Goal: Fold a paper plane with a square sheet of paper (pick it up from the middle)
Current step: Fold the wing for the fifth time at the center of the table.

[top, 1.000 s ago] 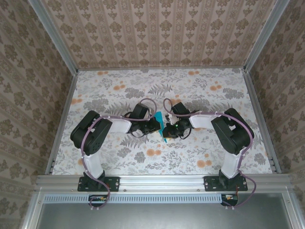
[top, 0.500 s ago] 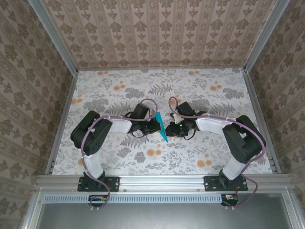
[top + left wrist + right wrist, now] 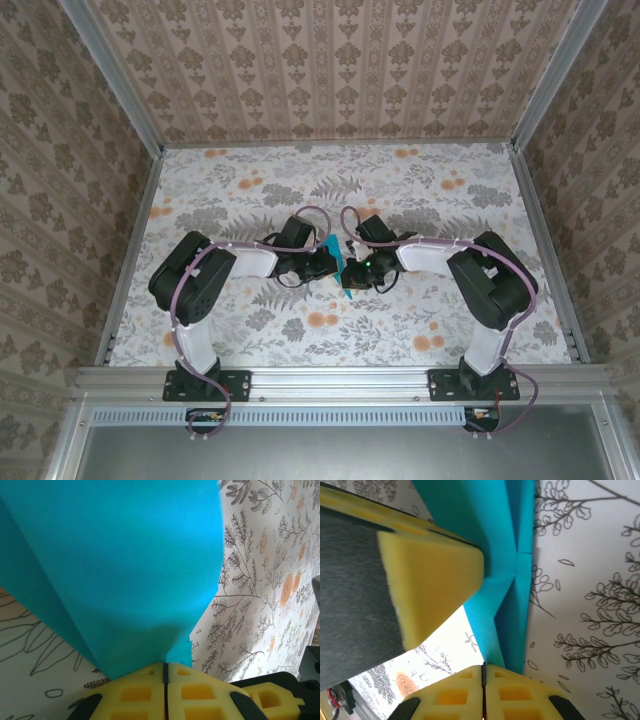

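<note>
My left gripper (image 3: 328,262) and right gripper (image 3: 356,272) pinched the paper plane (image 3: 341,270) nose to nose, with a small gap between them. My left arm (image 3: 240,262) barred 9 o'clock, my right arm (image 3: 432,254) 3 o'clock. The table (image 3: 400,185) lay bare from 10 to 2 o'clock, up to the back wall (image 3: 330,70), and toward 6.

The left arm (image 3: 196,282) and right arm (image 3: 487,284) have black joints, white link shells and a lilac cable (image 3: 312,211) looping behind each wrist; the left gripper (image 3: 165,668) and right gripper (image 3: 484,670) wear yellow foam pads (image 3: 134,694) moulded with square pockets.
</note>
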You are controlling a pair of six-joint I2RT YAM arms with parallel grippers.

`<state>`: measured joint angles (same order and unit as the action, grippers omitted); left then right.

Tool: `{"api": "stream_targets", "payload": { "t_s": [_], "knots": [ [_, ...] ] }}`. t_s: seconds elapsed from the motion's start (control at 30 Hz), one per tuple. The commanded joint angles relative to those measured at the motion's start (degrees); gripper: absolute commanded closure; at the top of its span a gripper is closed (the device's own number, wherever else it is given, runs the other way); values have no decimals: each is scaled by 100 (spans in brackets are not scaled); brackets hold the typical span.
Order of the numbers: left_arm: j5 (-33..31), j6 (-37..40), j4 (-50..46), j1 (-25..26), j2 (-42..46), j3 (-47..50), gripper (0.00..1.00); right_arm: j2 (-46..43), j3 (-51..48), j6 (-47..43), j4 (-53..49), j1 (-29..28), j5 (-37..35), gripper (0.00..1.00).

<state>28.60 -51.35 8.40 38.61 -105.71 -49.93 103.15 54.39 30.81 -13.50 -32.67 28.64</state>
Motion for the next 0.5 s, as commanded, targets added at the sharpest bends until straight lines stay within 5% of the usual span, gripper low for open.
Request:
{"api": "stream_targets", "payload": {
  "t_s": [0.0, 0.47],
  "knots": [
    [-326, -50, -418, 15, -95, -55, 89, 54, 63, -56, -229, -3, -137, 90],
    [-232, -41, -189, -81, -61, -213, 85, 211, -27, -117, -338, -1, -96, 91]
  ]
}}
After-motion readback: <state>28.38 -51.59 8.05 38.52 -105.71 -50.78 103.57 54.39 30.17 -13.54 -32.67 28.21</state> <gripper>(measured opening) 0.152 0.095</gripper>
